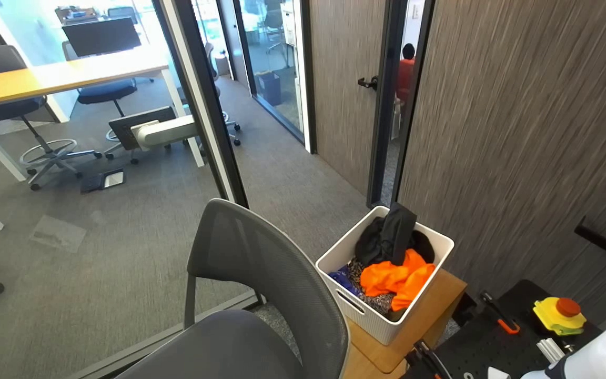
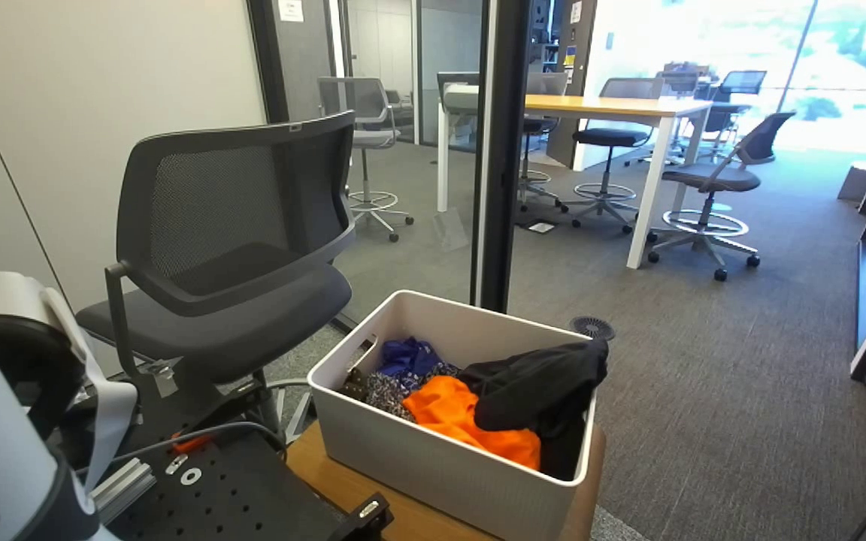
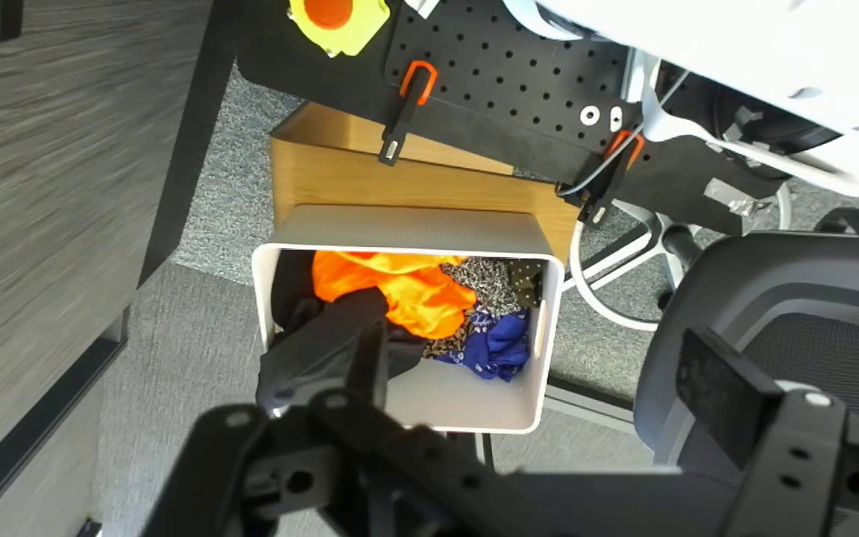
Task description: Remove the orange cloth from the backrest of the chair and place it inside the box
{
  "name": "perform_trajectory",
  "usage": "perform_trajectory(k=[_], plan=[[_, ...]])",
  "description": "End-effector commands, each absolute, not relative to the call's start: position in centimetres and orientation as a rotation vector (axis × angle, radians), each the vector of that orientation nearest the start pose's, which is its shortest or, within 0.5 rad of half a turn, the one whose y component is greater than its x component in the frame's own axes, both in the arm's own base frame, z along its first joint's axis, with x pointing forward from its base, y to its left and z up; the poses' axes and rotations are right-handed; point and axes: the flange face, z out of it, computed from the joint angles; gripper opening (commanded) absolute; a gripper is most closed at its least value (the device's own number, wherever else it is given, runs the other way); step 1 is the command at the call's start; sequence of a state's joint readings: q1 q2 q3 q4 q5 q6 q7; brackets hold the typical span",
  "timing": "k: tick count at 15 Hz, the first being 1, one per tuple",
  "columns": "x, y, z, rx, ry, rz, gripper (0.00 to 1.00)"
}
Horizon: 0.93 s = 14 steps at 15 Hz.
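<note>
The orange cloth (image 1: 395, 279) lies crumpled inside the white box, and it also shows in an exterior view (image 2: 452, 413) and in the wrist view (image 3: 422, 294). The box (image 1: 369, 327) (image 2: 440, 481) (image 3: 414, 227) also holds a black cloth (image 2: 546, 376) and blue and patterned cloths. The grey chair (image 1: 269, 252) (image 2: 230, 210) (image 3: 675, 321) stands beside the box with nothing on its backrest. My gripper (image 3: 545, 373) is open, its fingers wide apart with nothing between them. It is above the box and chair in the wrist view and outside both exterior views.
The box stands on a wooden surface (image 1: 442, 289). A black perforated table (image 3: 504, 67) with clamps and a yellow-and-red button (image 3: 332, 22) borders it. A dark frame post (image 2: 501, 150) of a glass wall and a wood-patterned wall (image 1: 518, 131) stand close by.
</note>
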State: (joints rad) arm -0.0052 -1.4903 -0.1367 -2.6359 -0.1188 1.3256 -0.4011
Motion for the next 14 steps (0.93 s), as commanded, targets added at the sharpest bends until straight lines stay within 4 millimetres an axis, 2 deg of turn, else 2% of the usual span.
perform_trajectory(k=[1, 5, 8, 14], plan=[[12.0, -2.5, 58.3, -3.080, -0.511, -0.297, 1.00], [13.1, 0.5, 57.5, -3.059, -0.575, -0.257, 1.00], [13.5, 1.5, 57.1, -3.053, -0.590, -0.242, 1.00], [13.4, 1.1, 56.5, -3.074, -0.597, -0.196, 1.00]])
